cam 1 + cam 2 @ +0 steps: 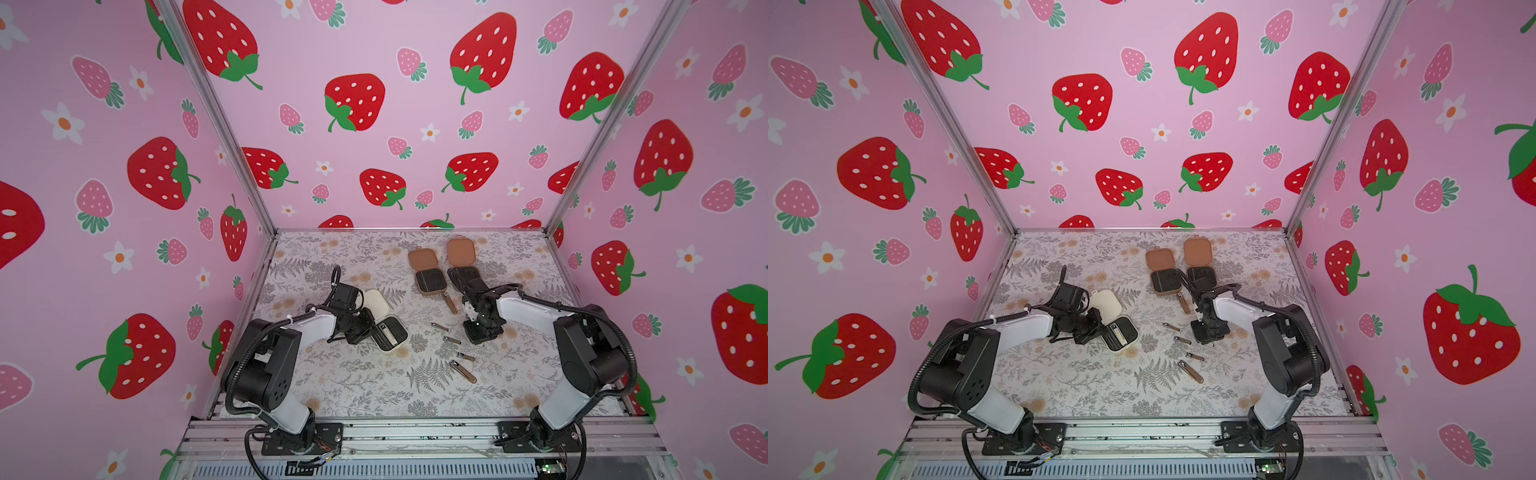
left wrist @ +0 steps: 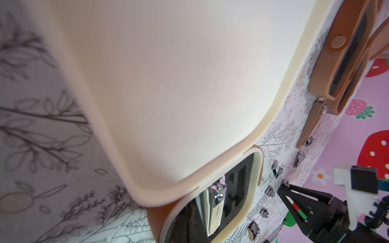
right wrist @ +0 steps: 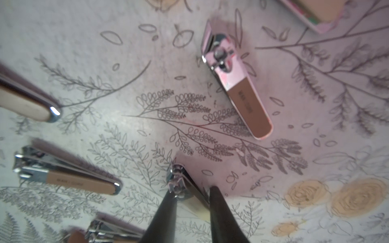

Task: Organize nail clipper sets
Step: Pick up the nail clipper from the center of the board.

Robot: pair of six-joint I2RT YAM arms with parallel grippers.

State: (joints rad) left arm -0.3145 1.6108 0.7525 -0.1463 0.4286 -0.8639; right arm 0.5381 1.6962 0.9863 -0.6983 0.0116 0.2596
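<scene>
A cream-handled clipper (image 3: 181, 185) lies on the floral desk (image 1: 332, 386) among other loose clippers (image 1: 462, 370), near two open brown cases (image 1: 428, 279). The right tool (image 3: 192, 189) is closing around its sides. The left tool (image 1: 360, 325), fully closed, sits against the open cream case (image 1: 390, 332).

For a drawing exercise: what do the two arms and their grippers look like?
The left arm and right arm have white shells, black joints and a black ribbed cable hose. The right gripper has slim, black, tapering fingers.
</scene>
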